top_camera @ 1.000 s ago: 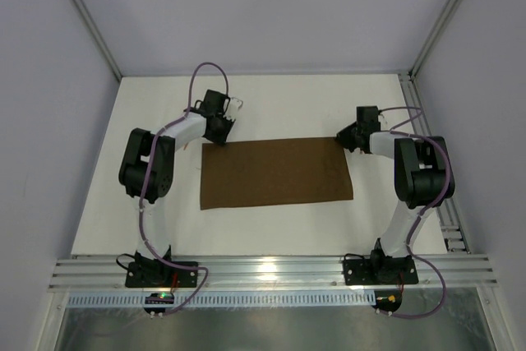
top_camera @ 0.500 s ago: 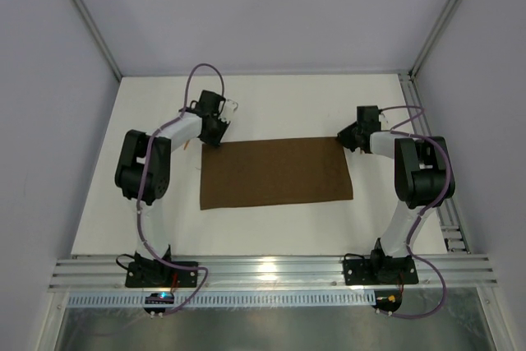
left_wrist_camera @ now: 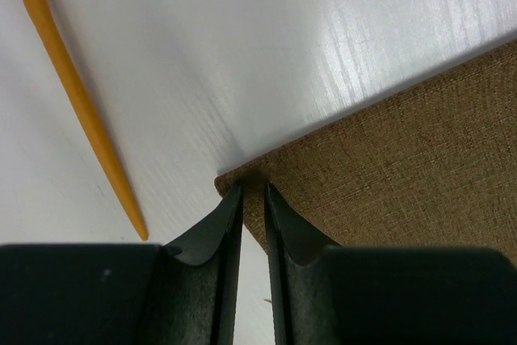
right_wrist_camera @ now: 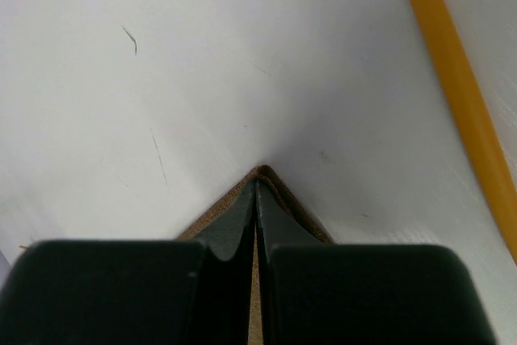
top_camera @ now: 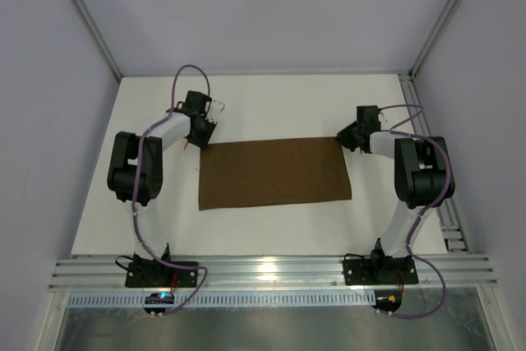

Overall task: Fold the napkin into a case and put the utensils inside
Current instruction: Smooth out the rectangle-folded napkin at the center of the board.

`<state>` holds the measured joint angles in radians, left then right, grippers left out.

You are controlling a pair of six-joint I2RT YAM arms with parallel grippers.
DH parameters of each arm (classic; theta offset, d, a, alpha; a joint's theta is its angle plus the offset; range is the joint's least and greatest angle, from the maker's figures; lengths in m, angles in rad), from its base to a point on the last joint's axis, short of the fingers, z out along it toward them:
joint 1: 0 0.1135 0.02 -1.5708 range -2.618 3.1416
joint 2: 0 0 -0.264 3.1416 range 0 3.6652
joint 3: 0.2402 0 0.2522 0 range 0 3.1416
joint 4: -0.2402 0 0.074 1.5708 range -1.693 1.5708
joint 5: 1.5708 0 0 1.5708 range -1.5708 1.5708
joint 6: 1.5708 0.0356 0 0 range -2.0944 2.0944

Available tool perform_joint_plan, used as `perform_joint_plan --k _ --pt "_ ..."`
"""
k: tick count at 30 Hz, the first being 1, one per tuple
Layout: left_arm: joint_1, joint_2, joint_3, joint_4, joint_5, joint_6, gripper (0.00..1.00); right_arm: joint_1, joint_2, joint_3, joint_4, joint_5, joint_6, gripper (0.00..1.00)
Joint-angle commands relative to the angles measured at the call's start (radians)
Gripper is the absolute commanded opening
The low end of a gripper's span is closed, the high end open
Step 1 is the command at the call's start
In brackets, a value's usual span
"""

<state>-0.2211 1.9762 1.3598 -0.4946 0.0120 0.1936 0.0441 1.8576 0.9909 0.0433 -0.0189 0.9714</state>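
Observation:
The dark brown napkin [top_camera: 275, 173] lies flat as a wide rectangle in the middle of the table. My left gripper [top_camera: 197, 134] is at its far left corner [left_wrist_camera: 242, 177]. Its jaws stand a narrow gap apart over that corner, and white table shows between them. My right gripper [right_wrist_camera: 257, 185] is shut on the napkin's far right corner [right_wrist_camera: 279, 187], which peaks up around the fingertips. One orange utensil handle [left_wrist_camera: 77, 94] lies on the table left of the left gripper. Another orange utensil [right_wrist_camera: 460, 94] lies right of the right gripper.
The white table [top_camera: 271, 104] is bounded by grey walls at the back and sides. A metal rail [top_camera: 271, 269] runs along the near edge, where both arm bases are bolted. The right arm's elbow [top_camera: 419, 174] stands right of the napkin.
My left gripper has swung leftward along the napkin's far edge to its left corner, and the napkin's left edge has shifted slightly left. The right arm has not moved.

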Motion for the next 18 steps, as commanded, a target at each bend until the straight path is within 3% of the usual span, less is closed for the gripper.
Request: perform_joint_plan --k 1,6,10,11,14,18 --pt "0.039 -0.072 -0.019 -0.032 0.020 0.020 0.19 -0.006 -0.012 0.028 -0.028 0.039 -0.043 0.03" --pt "0.039 -0.166 -0.005 -0.065 0.131 0.010 0.25 0.016 -0.084 0.110 -0.108 0.033 -0.233 0.07" --pt "0.039 -0.223 0.035 -0.107 0.149 -0.009 0.32 0.022 -0.225 0.152 -0.202 0.048 -0.377 0.30" --pt "0.046 -0.240 0.038 -0.119 0.148 -0.013 0.33 0.022 -0.244 0.187 -0.300 0.072 -0.405 0.44" --pt "0.057 -0.254 0.024 -0.173 0.122 -0.020 0.33 0.023 -0.265 0.233 -0.503 0.111 -0.511 0.62" --pt "0.057 -0.275 -0.065 -0.194 0.126 -0.028 0.32 0.023 -0.267 0.151 -0.608 0.045 -0.574 0.66"
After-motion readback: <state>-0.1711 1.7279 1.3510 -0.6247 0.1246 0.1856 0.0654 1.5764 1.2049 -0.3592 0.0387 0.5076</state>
